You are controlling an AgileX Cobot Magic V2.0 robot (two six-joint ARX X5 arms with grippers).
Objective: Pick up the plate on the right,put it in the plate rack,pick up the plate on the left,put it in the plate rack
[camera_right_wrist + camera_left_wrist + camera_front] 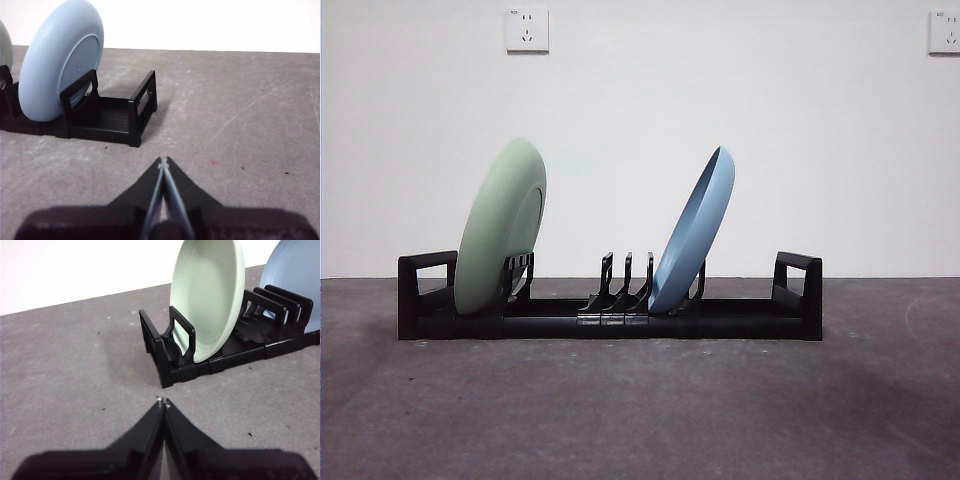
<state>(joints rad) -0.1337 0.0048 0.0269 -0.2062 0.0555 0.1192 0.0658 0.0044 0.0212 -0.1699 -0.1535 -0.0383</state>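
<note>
Both plates standing on edge in the plate rack [620,322], the green plate [500,228] near the left end and the blue plate [692,232] right of the middle, each leaning between prongs. Left gripper [163,402] low over the bare table [640,410] just off the rack's green-plate end, jaws pressed together and empty. Right gripper [163,161] likewise closed on nothing, off the blue-plate end; no readable writing.

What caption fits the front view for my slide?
Green plate and blue plate both stand tilted in the black plate rack; no gripper in view.
</note>
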